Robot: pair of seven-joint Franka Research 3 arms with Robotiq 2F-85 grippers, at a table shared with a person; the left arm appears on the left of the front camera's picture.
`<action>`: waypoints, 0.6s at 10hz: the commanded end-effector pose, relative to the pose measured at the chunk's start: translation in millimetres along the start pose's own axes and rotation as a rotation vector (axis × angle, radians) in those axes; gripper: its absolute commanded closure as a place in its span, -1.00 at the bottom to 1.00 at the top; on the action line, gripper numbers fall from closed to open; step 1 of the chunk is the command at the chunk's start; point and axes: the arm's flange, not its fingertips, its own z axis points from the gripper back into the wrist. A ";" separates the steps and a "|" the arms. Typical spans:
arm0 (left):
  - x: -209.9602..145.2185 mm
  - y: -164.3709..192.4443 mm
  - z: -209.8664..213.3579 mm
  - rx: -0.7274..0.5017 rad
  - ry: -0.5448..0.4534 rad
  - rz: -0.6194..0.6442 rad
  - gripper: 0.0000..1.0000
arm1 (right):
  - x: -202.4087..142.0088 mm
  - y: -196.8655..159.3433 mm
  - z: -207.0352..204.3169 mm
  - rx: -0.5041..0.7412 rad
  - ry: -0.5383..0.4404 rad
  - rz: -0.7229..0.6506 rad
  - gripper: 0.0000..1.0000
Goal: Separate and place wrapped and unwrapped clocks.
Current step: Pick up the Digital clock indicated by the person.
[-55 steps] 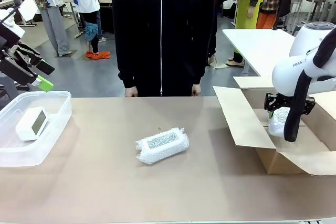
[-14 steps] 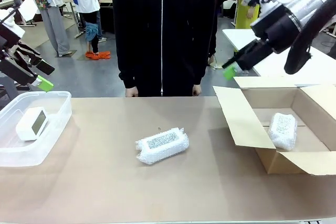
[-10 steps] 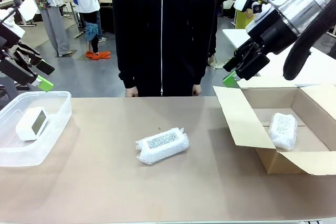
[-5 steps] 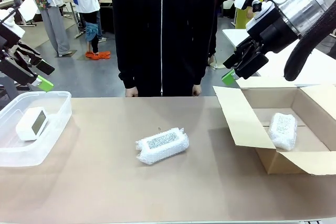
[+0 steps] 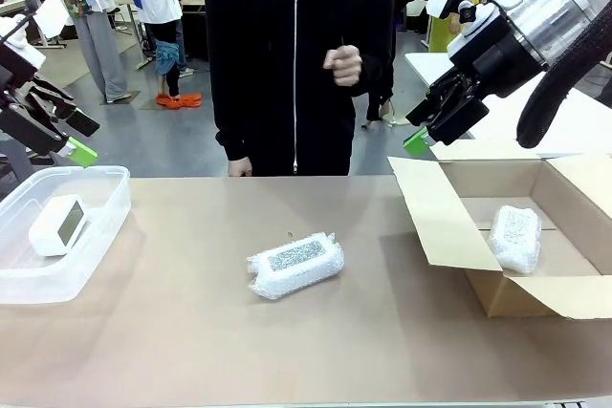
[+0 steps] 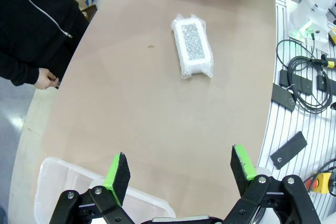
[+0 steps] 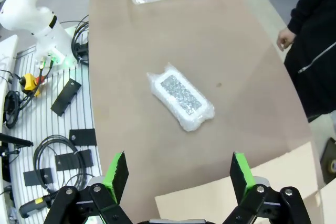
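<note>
Front view: the right tool, spread and empty, hangs above the left flap of the box; one wrapped clock lies inside the box, a second wrapped clock on the table well left of it, long axis pointing roughly toward the box. Left wrist view: the left tool is spread and empty, far from the box. Right wrist view: the second wrapped clock lies diagonal to the fingers; closing unturned could catch its corners and let the soft wrap slip.
</note>
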 end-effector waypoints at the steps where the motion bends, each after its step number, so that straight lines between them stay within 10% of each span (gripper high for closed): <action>1: 1.1 -1.3 0.2 0.005 0.007 0.004 -1.00 | 0.8 -1.8 0.3 0.014 0.002 -0.002 -1.00; 6: 1.1 -1.3 0.2 0.005 0.007 0.004 -1.00 | 0.8 -1.8 0.3 0.014 0.002 -0.002 -1.00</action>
